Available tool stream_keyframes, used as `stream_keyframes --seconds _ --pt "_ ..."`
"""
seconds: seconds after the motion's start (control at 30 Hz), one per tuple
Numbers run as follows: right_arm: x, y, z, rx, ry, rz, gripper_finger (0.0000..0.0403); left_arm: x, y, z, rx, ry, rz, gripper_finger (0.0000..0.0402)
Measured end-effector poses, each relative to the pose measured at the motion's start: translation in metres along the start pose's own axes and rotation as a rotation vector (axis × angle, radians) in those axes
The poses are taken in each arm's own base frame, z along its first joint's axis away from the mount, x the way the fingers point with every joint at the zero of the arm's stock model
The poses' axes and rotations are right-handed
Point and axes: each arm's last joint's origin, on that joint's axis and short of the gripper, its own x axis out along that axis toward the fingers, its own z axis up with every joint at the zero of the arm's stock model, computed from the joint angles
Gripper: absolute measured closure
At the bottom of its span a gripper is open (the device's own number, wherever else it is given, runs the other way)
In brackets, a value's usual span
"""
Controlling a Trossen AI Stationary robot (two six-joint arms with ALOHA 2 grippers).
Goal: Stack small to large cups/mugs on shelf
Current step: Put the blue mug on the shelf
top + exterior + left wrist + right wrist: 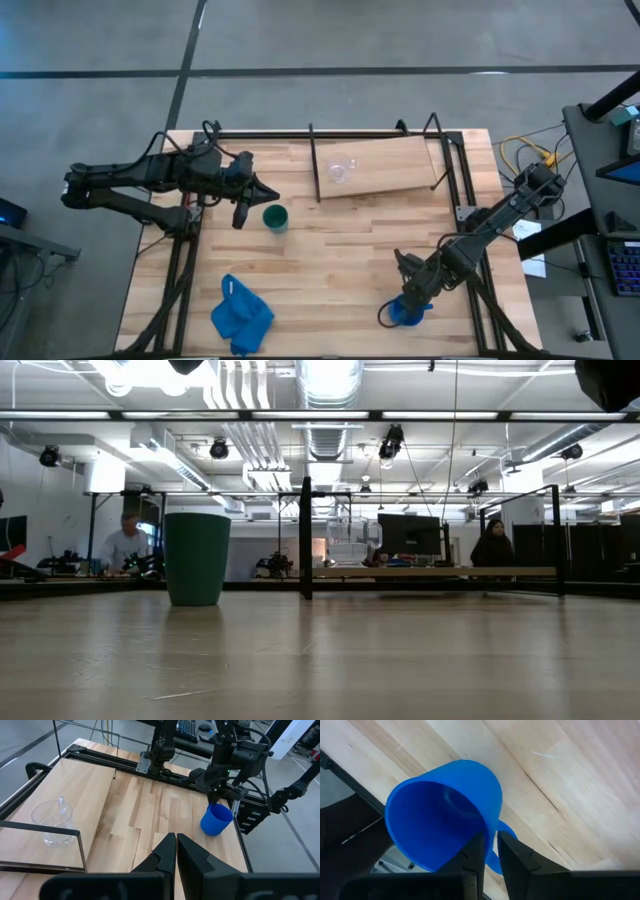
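Inspection of my right hand (489, 851): it is clamped on the rim of the blue mug (442, 815), one finger inside the wall, one outside beside the handle. In the high view this hand (413, 296) sits at the near right of the tabletop (340, 260), with the mug (405, 312) at the tabletop's front edge. From my left wrist the mug (216, 819) appears tilted beneath the right arm.

My left hand (176, 850) has its fingers pressed together on nothing. In the high view it (268, 191) hovers at the left side of the tabletop, just beside the dark green cup (275, 217), apart from it. That cup (197, 558) stands upright on the tabletop.

The clear glass cup (340, 171) stands on the shelf (395, 168) toward its left end; the shelf is at the far side of the tabletop. A blue cloth (241, 315) lies crumpled at the near left.
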Motion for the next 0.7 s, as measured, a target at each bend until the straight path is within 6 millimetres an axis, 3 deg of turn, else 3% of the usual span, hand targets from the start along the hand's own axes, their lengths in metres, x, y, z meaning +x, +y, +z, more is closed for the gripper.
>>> stream_keyframes --seconds 0.7 --pt "0.012 -0.011 0.001 0.007 -0.005 -0.039 0.0355 0.0 0.0 0.0 0.001 0.001 0.001 0.0402"
